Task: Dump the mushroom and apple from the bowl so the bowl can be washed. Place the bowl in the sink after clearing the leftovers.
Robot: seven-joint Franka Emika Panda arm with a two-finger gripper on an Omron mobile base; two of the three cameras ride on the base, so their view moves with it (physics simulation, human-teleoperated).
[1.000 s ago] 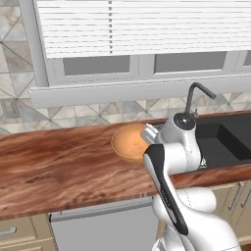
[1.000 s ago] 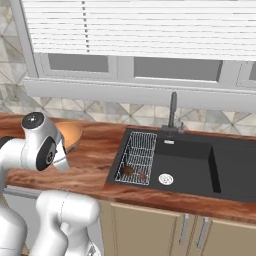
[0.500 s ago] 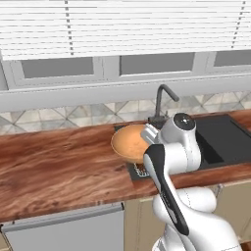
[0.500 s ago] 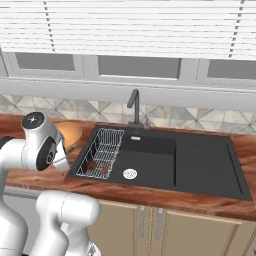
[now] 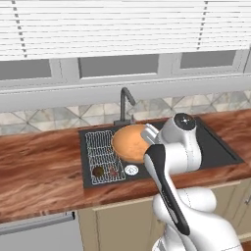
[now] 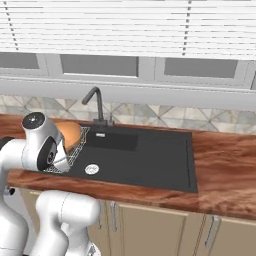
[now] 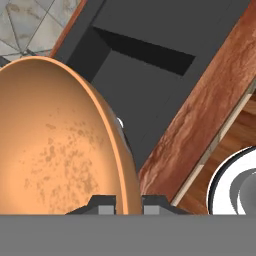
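Observation:
My gripper (image 7: 128, 204) is shut on the rim of the light orange-tan bowl (image 7: 60, 145), one finger on each side of its wall. The bowl (image 5: 130, 143) hangs tilted on edge above the left part of the black sink (image 5: 215, 147), near the faucet; nothing shows inside it. In the right base view the bowl (image 6: 69, 134) peeks out behind my arm, over the sink (image 6: 145, 160). Below it, a small brown lump, seemingly the mushroom (image 5: 98, 171), and a reddish bit, seemingly the apple (image 5: 113, 171), lie on the wire rack.
A white wire rack (image 5: 100, 152) lies in the sink's left end, beside the round silver drain (image 5: 131, 169). The dark curved faucet (image 5: 125, 103) rises behind the bowl. Wooden counter (image 5: 39, 166) runs left and right of the basin; the sink's right part (image 6: 160, 165) is bare.
The base has driven right along the counter, so the sink has slid from the picture's right to its middle. The bowl stays in my grip and now hangs over the sink instead of the counter.

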